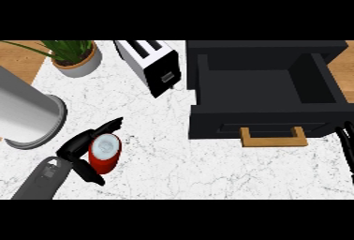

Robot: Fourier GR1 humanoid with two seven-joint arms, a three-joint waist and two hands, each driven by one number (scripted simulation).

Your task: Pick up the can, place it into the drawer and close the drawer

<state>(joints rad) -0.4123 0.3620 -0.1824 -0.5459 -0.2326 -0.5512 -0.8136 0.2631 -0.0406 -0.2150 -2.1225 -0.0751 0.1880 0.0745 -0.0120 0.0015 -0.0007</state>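
Note:
A red can (pixel 105 153) with a pale lid stands on the white marble counter (pixel 173 154) at the lower left. My left hand (pixel 77 146) is open round it, fingers at its far side and thumb at its near side. The dark drawer (pixel 266 89) stands pulled open at the right, its inside bare, with a wooden handle (pixel 274 137) on its front. My right hand (pixel 346 143) shows only as dark fingers at the right edge, beside the drawer's front corner.
A large grey metal cylinder (pixel 24 112) stands at the left edge. A potted plant (pixel 75 55) is at the back left, and a white toaster (pixel 152 63) sits just left of the drawer.

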